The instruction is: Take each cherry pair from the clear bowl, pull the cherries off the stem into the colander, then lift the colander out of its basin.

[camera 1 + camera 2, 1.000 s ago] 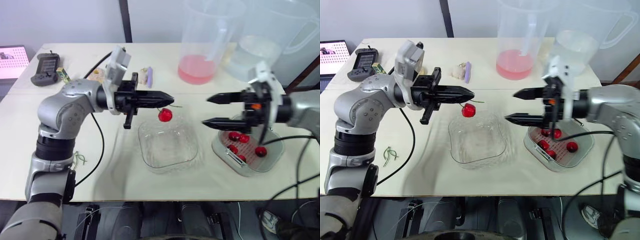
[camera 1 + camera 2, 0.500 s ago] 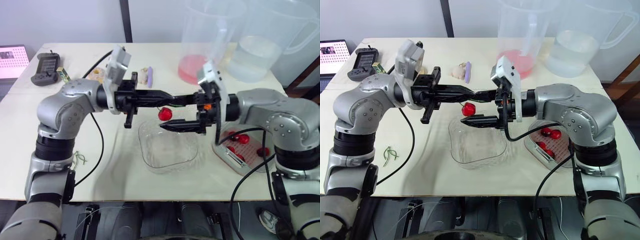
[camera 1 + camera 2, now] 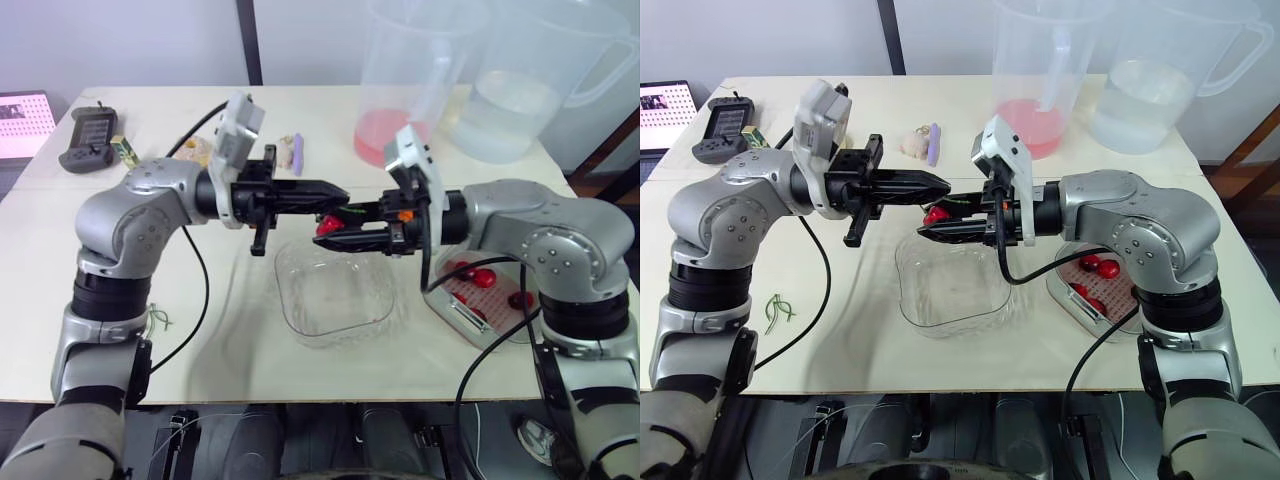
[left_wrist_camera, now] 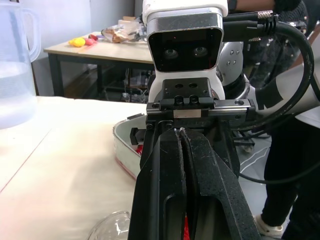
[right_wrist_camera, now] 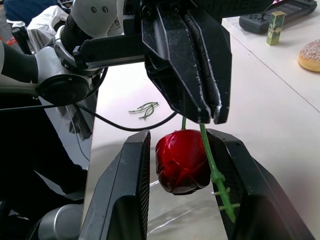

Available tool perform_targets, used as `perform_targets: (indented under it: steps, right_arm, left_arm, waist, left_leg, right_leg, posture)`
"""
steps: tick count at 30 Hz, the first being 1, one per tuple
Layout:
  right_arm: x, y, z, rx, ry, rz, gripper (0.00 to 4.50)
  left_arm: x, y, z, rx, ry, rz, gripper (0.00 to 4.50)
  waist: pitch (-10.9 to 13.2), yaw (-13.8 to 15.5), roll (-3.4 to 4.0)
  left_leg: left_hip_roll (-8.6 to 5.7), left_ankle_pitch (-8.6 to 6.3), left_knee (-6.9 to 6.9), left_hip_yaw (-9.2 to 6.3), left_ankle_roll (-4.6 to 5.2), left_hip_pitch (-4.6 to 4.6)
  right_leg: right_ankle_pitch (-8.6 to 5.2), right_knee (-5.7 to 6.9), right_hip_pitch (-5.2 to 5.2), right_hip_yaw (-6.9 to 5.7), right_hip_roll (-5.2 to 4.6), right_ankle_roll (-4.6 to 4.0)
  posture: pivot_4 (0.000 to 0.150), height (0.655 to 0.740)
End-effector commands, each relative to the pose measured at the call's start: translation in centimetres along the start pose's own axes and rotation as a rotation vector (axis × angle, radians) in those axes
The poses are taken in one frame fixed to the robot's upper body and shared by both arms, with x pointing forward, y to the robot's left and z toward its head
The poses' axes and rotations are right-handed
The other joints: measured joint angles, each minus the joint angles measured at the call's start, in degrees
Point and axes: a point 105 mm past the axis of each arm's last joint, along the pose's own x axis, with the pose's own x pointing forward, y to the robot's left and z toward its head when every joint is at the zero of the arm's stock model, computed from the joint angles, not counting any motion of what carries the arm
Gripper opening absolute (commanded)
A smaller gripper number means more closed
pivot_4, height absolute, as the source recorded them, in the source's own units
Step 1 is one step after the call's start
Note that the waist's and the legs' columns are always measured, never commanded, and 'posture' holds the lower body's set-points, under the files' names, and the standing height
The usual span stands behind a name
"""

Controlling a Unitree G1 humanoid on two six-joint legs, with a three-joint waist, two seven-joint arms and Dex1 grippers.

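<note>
light: bright, even | shadows: soft | glare: mild

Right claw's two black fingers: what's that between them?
A red cherry, hanging from a green stem that the left claw pinches. The right wrist view shows it, with the right claw open around it.

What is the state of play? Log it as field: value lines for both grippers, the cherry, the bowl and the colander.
left gripper: shut on the stem, above the clear bowl
cherry: one, red, hanging from the stem
right gripper: open, one finger on either side of the cherry, not yet closed on it
clear bowl: no cherries seen inside
colander: to the robot's right of the bowl, holds several loose cherries
</note>
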Motion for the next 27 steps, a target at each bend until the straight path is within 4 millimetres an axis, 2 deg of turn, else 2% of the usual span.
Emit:
perform_targets:
  steps: [1,3,5,12,17,27]
  right_arm:
    - [-0.2,0.3,0.7,-0.036,-0.014,-0.002,1.24]
    - [-0.3,0.3,0.8,-0.034,-0.017,-0.001,0.55]
    - [-0.3,0.2,0.7,-0.037,-0.016,-0.004,0.24]
    - [-1.2,0.1,-1.1,-0.021,0.064,-0.022,0.24]
    - [-2.7,-0.8,-3.1,0.01,0.128,-0.082,0.24]
    - [-6.3,-0.9,-3.4,0.046,0.128,-0.166,0.24]
  left_arm:
    - [0.3,-0.6,1.2,0.055,-0.015,-0.027,0.0]
    - [0.3,-0.6,1.2,0.055,-0.015,-0.027,0.0]
    - [0.3,-0.6,1.2,0.055,-0.016,-0.026,0.0]
    - [0.3,-0.5,1.2,0.059,-0.02,-0.025,0.0]
    - [0.3,-0.5,1.2,0.061,-0.02,-0.027,0.0]
    - [0.4,-0.5,1.2,0.06,-0.024,-0.026,0.0]
  waist:
    - [0.0,0.0,0.0]
    - [0.0,0.01,0.0]
    - [0.0,0.0,0.0]
    - [0.0,0.06,0.0]
    - [0.0,0.06,0.0]
    - [0.0,0.07,0.0]
  left_leg:
    - [0.0,0.0,0.0,0.0,0.0,0.0]
    - [0.0,0.0,0.0,0.0,0.0,0.0]
    - [0.0,0.0,0.0,0.0,0.0,0.0]
    - [0.0,0.0,0.0,0.01,0.0,0.0]
    - [0.0,0.0,0.0,0.01,0.0,0.0]
    - [0.0,0.0,-0.01,0.01,0.0,0.0]
  right_leg:
    - [0.0,0.0,0.0,0.0,0.0,0.0]
    - [0.0,0.0,0.0,0.0,0.0,0.0]
    - [0.0,0.0,0.0,0.0,0.0,0.0]
    - [0.0,-0.01,0.0,0.0,0.0,0.0]
    - [0.0,-0.02,0.0,0.0,0.0,0.0]
    - [-0.01,-0.03,0.0,0.0,0.0,-0.01]
  posture:
    - [0.15,0.74]
    - [0.15,0.74]
    - [0.15,0.74]
    - [0.15,0.74]
    - [0.15,0.74]
    - [0.15,0.74]
